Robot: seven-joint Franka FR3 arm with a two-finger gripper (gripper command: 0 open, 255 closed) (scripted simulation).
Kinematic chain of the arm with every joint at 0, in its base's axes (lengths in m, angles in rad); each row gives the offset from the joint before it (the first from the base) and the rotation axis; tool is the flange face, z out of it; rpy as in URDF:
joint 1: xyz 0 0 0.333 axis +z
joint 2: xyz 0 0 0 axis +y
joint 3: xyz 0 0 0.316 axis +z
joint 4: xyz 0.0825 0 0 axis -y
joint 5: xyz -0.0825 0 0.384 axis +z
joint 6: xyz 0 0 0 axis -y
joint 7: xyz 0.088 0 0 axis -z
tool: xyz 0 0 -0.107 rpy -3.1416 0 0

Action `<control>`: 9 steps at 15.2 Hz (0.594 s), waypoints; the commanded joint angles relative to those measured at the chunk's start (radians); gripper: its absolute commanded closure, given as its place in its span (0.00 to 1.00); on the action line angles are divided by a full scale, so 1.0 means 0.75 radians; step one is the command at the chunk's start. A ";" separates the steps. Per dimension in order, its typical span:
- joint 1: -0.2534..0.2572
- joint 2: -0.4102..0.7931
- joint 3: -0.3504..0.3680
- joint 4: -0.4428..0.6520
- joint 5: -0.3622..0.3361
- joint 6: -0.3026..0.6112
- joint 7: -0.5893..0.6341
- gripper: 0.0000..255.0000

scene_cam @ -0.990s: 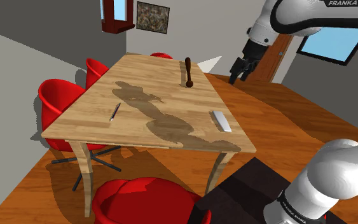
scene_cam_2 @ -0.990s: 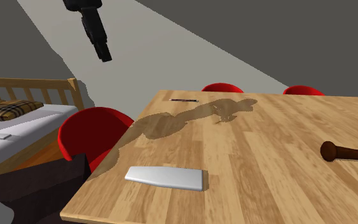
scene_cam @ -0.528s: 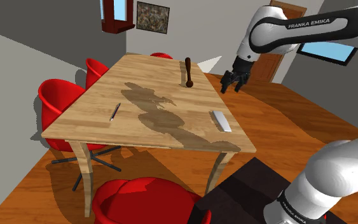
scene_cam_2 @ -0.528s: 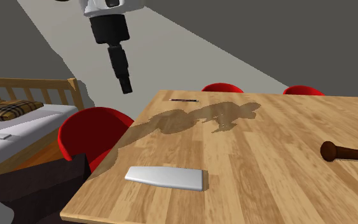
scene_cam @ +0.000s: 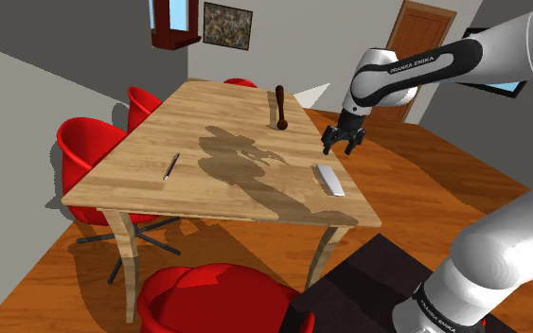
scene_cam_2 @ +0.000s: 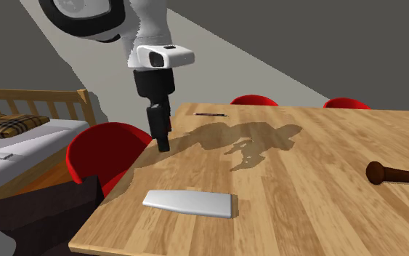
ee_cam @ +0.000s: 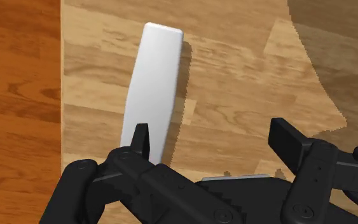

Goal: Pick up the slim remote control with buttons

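One black tool (ee_cam: 213, 135), fingers apart, above wooden table (ee_cam: 234, 63); pale slim remote (ee_cam: 153, 89) nearby

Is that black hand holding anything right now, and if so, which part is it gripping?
Nothing is held. The hand hangs open above the table, and the pale remote lies flat on the wood below it.

Shoulder view: from high beside the stand (scene_cam: 349, 284), down over the table (scene_cam: 226, 104). Second exterior view: low, close at a table corner (looking across). Wrist view: straight down, sharing the remote (ee_cam: 153, 89) with both.
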 commanded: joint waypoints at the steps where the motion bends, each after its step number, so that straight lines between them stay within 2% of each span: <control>1: -0.020 0.091 -0.011 0.014 0.001 0.059 0.041 0.00; 9: -0.086 0.379 -0.070 0.061 0.024 0.230 0.153 0.00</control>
